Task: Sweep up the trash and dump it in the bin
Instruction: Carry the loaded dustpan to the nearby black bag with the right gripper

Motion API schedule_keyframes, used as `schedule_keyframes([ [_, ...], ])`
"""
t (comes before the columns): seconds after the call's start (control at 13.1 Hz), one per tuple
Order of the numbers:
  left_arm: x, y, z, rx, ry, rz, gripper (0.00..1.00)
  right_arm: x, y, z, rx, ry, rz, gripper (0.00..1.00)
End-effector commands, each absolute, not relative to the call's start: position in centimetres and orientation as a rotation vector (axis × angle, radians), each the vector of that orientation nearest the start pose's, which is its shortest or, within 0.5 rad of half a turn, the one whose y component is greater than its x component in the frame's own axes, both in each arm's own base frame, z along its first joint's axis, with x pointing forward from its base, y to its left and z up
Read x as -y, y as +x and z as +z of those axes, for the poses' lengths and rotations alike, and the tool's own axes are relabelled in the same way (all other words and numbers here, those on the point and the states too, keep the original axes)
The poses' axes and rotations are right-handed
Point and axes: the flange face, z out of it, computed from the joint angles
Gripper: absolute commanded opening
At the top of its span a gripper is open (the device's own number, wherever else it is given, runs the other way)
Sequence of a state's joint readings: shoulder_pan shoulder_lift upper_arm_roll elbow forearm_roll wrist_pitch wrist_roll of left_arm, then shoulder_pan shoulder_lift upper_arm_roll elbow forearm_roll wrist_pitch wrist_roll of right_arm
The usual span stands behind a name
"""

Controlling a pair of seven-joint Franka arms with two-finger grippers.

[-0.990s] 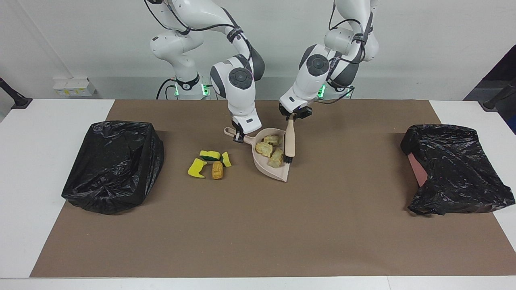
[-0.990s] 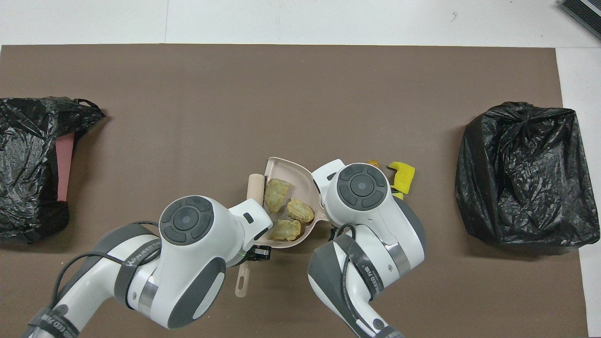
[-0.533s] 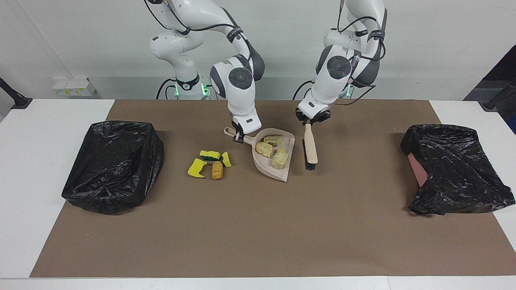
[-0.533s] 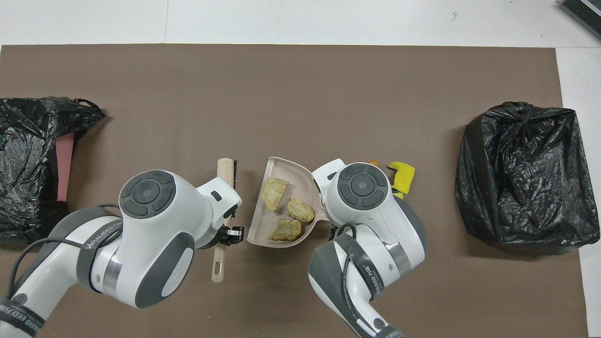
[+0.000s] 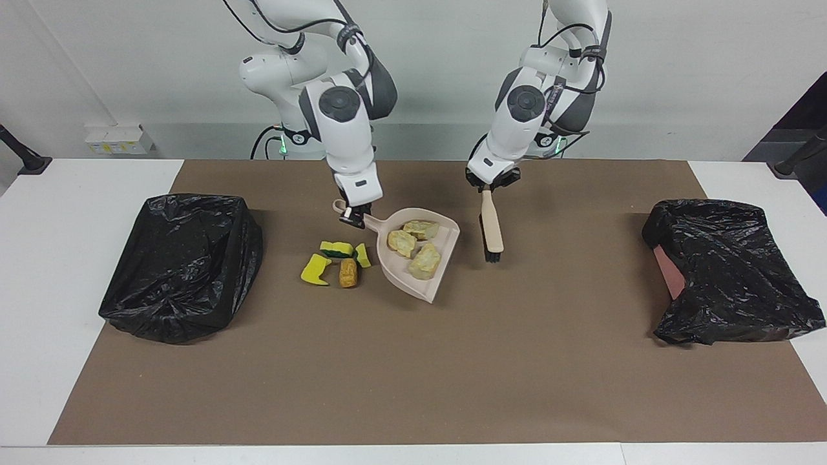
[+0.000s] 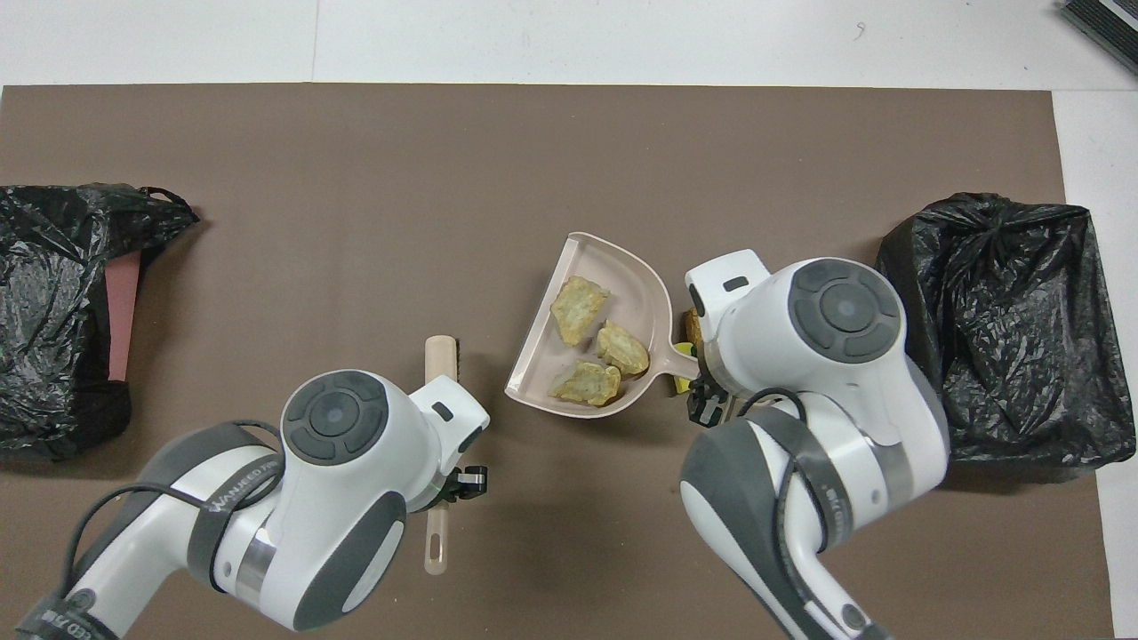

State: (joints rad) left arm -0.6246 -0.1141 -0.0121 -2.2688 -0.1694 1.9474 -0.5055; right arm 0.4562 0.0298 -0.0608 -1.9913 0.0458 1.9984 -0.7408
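The right gripper (image 5: pixel 352 216) is clenching the handle of the beige dustpan (image 5: pixel 420 268), which is lifting clear of the brown mat (image 5: pixel 413 361) on the desk, its open lip tipped lower than the handle. Three pale-yellow rough lumps (image 5: pixel 413 248) are lying loose in the pan. They look light, dry and crumbly, so I judge they will slide or roll toward the lip if the pan tilts further; keeping the lip level or slightly raised during the carry seems wise. The pan itself looks like thin stiff plastic, light, and the handle near its root is the sensible place to be holding it, as it is now.

The left gripper (image 5: pixel 490 187) is closed on the top of the handle of the beige brush (image 5: pixel 492 229), which is held nearly level, just above or touching the mat, beside the pan toward the left arm's end.

Not yet collected, the yellow sponge bits with green faces (image 5: pixel 336 255) and the orange-brown lump (image 5: pixel 348 273) are sitting together on the mat, just beside the pan toward the right arm's end. The sponge looks soft and springy and will likely bounce under the bristles; the small lump looks firmer.

One black-bagged bin (image 5: pixel 184 261) is standing at the right arm's end of the mat, another black-bagged bin (image 5: pixel 730 271) at the left arm's end, its bag sagging.
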Motion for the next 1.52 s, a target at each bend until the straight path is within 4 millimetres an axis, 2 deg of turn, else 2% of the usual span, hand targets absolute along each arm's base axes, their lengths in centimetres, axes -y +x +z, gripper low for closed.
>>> schedule_keyframes([
  [0.0,30.9,34.4,38.4,-0.061,-3.115,0.366,0.00,-18.5,52.2,48.1,1.628,-2.651,-0.015,0.00],
  [0.23,33.0,30.8,35.3,-0.063,-3.122,0.337,0.00,-13.3,52.7,50.6,1.528,-2.711,-0.042,0.00],
  [0.3,33.0,30.2,34.5,-0.026,-3.129,0.328,0.00,-11.2,52.9,51.3,1.517,-2.717,-0.035,0.00],
  [0.46,33.2,29.7,34.4,0.030,-3.133,0.330,0.00,-6.8,53.5,52.5,1.532,-2.701,-0.006,0.00],
  [0.61,33.3,29.7,34.4,0.068,-3.131,0.331,0.00,-1.5,53.9,52.6,1.540,-2.691,-0.004,0.00],
  [0.69,33.3,30.0,34.4,0.066,-3.137,0.325,0.42,1.3,53.9,52.5,1.546,-2.688,-0.006,0.00],
  [0.76,33.3,30.7,34.6,0.100,-3.140,0.324,0.99,4.3,53.8,52.4,1.560,-2.682,-0.007,0.00],
  [0.84,33.8,31.8,35.0,0.130,-3.142,0.323,1.00,7.2,53.5,52.4,1.613,-2.663,-0.008,0.00],
  [0.91,33.7,33.9,35.4,0.176,-3.146,0.320,1.00,10.1,53.1,52.5,1.681,-2.653,0.010,0.00],
  [1.14,31.5,38.3,37.3,0.229,-3.184,0.249,1.00,17.4,51.4,52.8,1.750,-2.707,0.122,0.00],
  [1.29,28.7,42.5,38.8,0.208,-3.218,0.181,1.00,21.8,50.6,53.6,1.852,-2.747,0.152,0.00],
  [1.45,25.7,46.6,40.5,0.220,-3.244,0.118,1.00,24.7,49.8,54.3,1.919,-2.766,0.222,0.00],
])
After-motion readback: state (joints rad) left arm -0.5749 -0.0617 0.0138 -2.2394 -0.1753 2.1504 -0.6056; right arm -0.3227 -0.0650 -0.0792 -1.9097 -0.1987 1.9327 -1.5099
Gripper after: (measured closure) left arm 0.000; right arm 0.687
